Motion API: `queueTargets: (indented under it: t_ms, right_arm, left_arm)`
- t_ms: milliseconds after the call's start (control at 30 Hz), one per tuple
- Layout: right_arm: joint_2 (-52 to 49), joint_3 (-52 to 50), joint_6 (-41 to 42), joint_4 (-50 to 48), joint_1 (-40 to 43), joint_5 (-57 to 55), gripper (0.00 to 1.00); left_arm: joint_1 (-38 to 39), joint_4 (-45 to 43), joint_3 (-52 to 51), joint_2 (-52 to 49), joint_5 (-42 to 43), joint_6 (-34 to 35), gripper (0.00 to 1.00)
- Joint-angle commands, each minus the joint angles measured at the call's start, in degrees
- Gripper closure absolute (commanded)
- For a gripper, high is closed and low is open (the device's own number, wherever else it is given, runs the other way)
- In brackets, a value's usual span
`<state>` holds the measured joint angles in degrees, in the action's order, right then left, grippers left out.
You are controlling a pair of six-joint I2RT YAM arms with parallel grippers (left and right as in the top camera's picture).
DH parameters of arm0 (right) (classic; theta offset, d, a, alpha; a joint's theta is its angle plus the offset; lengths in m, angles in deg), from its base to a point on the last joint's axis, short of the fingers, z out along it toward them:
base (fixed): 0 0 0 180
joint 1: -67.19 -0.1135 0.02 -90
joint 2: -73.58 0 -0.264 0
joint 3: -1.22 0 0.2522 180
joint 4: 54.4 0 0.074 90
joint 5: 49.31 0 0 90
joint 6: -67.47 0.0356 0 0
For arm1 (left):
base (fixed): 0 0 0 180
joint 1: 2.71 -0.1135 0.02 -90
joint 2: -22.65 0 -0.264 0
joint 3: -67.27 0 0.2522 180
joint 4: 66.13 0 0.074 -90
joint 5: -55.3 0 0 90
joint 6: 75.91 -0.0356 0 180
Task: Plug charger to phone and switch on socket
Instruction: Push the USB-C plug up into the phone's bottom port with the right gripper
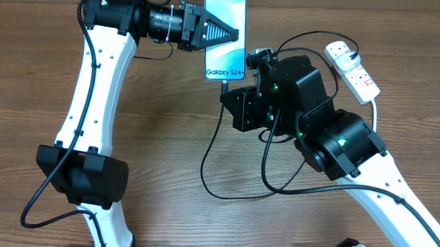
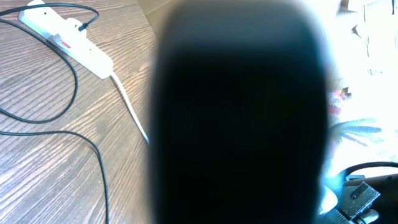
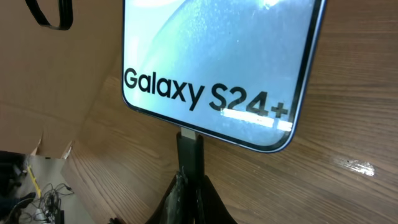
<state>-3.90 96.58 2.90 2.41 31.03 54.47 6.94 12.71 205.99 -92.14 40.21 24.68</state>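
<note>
From here I see a brown wood-grain tabletop (image 1: 167, 136), matt and finely streaked. The phone (image 3: 217, 43) has a glossy glass face that throws glare. The charger (image 3: 189, 152) plug looks like matt black plastic. The socket (image 1: 354, 70) is smooth white plastic with a slight sheen.

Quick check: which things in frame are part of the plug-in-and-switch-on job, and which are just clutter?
Job:
- phone, held by left gripper
- charger, plug in right gripper, at the phone's bottom edge
- socket

Lying about:
- cardboard
- clutter, low in the right wrist view, too small to identify
</note>
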Motion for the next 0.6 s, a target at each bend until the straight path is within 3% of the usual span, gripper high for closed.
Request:
queueTargets:
  t_ms: [0, 567]
  right_arm:
    - [0.5, 1.7, -0.1, -2.5, 0.3, -2.4, 0.96]
    - [0.5, 1.7, 1.6, -6.3, 0.3, -3.3, 0.96]
  left_arm:
    - [0.3, 1.0, 0.5, 0.8, 3.1, -2.9, 0.96]
    - [1.3, 2.6, 0.5, 0.8, 3.1, -2.6, 0.96]
